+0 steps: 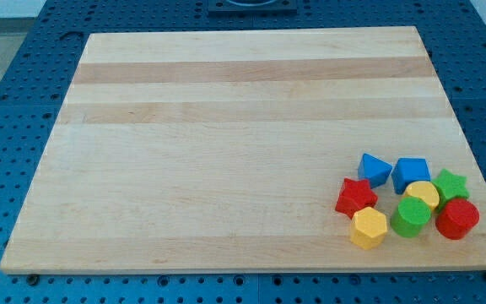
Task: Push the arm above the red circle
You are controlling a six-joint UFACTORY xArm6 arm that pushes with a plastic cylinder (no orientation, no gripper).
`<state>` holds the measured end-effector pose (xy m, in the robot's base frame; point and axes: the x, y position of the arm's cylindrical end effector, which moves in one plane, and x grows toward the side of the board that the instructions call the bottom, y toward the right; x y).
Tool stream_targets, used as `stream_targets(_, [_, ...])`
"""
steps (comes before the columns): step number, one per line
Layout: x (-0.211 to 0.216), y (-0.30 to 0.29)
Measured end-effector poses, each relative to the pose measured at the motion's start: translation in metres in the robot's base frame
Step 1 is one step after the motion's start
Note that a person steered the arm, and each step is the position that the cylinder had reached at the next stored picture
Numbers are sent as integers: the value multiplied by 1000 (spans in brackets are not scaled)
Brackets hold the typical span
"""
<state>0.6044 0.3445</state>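
Note:
The red circle block (456,219) lies near the bottom right corner of the wooden board (226,152). It touches a green star (450,184) above it and a green round block (411,217) to its left. A yellow round block (423,194), a blue cube (410,173), a blue triangle (374,169), a red star (356,197) and a yellow hexagon (368,227) crowd the same cluster. My tip and the rod do not show in the camera view.
The board rests on a blue perforated table (7,127). A dark mount (250,7) sits at the view's top edge. The board's right edge runs close to the red circle.

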Motion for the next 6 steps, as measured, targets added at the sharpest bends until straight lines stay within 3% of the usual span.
stream_targets(2, [2,-66])
stream_targets(6, [-65,-159])
